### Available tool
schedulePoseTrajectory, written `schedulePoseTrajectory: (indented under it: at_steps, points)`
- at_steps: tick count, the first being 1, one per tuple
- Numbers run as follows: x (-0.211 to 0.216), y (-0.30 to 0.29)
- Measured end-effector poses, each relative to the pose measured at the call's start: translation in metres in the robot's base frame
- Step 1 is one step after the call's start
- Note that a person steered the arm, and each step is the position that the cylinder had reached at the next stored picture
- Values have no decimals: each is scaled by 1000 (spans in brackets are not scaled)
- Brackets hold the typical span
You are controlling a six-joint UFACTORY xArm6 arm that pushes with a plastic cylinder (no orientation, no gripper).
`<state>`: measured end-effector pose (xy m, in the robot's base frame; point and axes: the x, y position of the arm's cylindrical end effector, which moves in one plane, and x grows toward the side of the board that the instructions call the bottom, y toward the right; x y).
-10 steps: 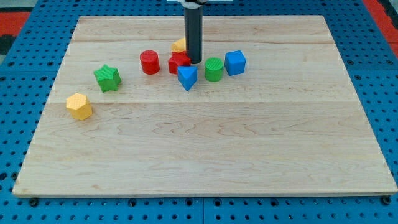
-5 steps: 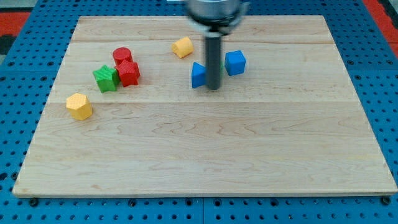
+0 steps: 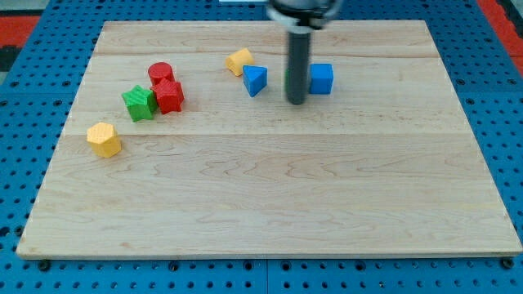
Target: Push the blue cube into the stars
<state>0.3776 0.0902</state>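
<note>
No pincer here, only my tip (image 3: 296, 101), grasping nothing. Just right of it, maybe touching: blue cube (image 3: 321, 78). Far left on the counter (image 3: 270, 204): green star (image 3: 139, 103) and red star (image 3: 170, 95). Risk: tip on the wrong side, shoving cube farther right; blue wedge (image 3: 255, 80) blocking the way.

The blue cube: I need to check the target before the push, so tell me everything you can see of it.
The blue cube is a small solid-blue block that looks like plastic, sitting flat and upright on the wooden board toward the view's top, right of centre. Its left edge is hidden behind my rod; my tip sits just below-left of it. Whether they touch cannot be told. A green block, mostly hidden behind my rod, is close by its left side.
</note>
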Motion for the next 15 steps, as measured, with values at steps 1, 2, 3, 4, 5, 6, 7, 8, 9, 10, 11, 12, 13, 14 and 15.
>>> schedulePoseTrajectory:
  at_steps: [1,2,3,4,5,6,7,8,9,10,11,12,13,14,15]
  points:
    - [-1,95]
    - [-42,105]
    - [-34,5]
    - [6,-109]
    - [6,-89]
    - [-21,-17]
    - [-50,-113]
    - [-5,-178]
    - [14,-214]
    - [18,-195]
    - [40,-115]
    - [59,-188]
    - [51,-264]
    - [44,-242]
    - [15,-119]
